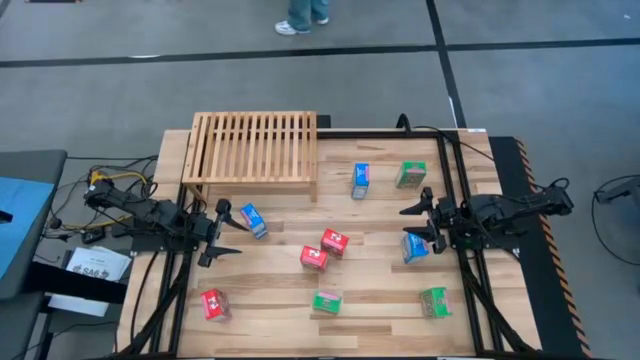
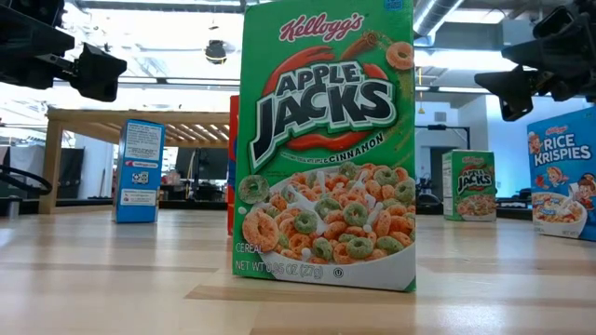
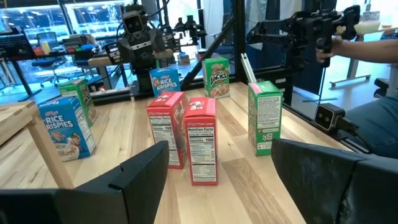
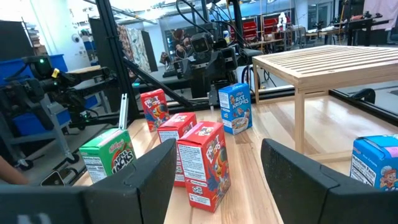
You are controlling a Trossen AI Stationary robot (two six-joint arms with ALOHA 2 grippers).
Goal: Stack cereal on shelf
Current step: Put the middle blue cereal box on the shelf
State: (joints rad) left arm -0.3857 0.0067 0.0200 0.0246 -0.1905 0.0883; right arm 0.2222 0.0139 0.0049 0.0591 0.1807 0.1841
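Note:
Nine small cereal boxes stand upright on the plank table: blue ones (image 1: 253, 220), (image 1: 361, 180), (image 1: 415, 247), red ones (image 1: 335, 241), (image 1: 314, 257), (image 1: 213, 304), green ones (image 1: 410, 175), (image 1: 326, 300), (image 1: 434, 302). The slatted wooden shelf (image 1: 255, 150) stands at the far left on its legs, with nothing on it. My left gripper (image 1: 222, 232) is open, left of the two middle red boxes (image 3: 201, 140), beside a blue box (image 3: 65, 127). My right gripper (image 1: 418, 222) is open and faces the same red pair (image 4: 202, 162), with a blue box (image 4: 376, 162) just outside one finger.
A green Apple Jacks box (image 2: 326, 149) stands close to the near edge. Black arm frames run along both table sides (image 1: 465, 200). Cables lie off the left edge (image 1: 110, 185). Bare planks show between the shelf and the middle boxes (image 1: 290, 215). A person's feet (image 1: 303, 18) show beyond the table.

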